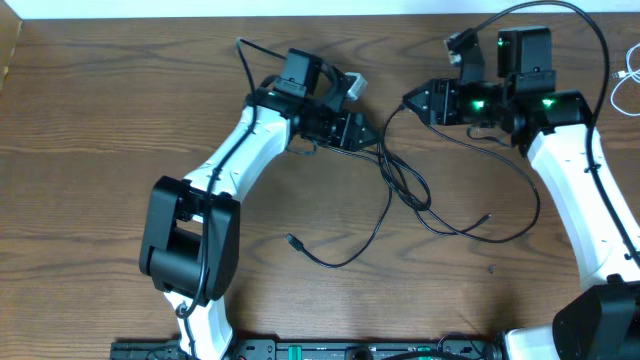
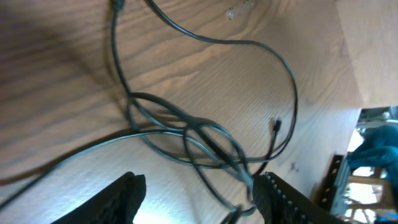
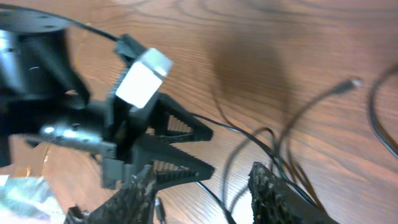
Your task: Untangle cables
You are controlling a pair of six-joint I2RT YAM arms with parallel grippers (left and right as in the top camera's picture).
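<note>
On the table (image 1: 100, 100), a loose knot of black cables (image 1: 405, 185), between the two arms. Just ahead of the left gripper (image 1: 366, 131), spread wide, with crossed strands in the gap between its fingers (image 2: 127, 199). Close beneath the right gripper (image 1: 412, 100) too, likewise spread.

Overhead downward; both wrist views near cables (image 2: 193, 124)
</note>
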